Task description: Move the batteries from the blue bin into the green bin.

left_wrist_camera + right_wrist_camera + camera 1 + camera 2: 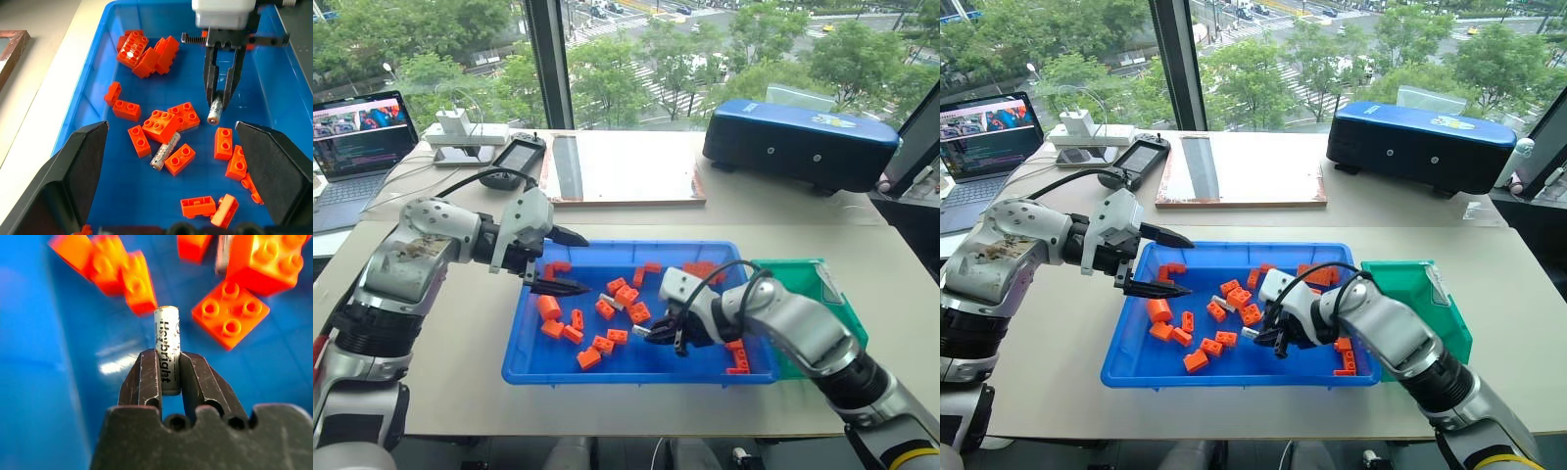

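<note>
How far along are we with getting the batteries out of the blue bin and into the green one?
Done: nothing visible yet; no battery can be made out in the small green plastic bin. In hand: the right tool is shut on one silver cylindrical battery above the wide shallow blue plastic tray. Left: carry it over to the green bin, then fetch a second battery lying among the orange plastic bricks. The left tool is open.

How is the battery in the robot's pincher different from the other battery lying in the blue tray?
The held battery is clamped between the shut fingers of the right gripper; the loose battery lies free on the floor of the blue bin. The held battery has no bricks against it, while the loose battery sits wedged among orange bricks. Both are small silver-grey cylinders.
</note>
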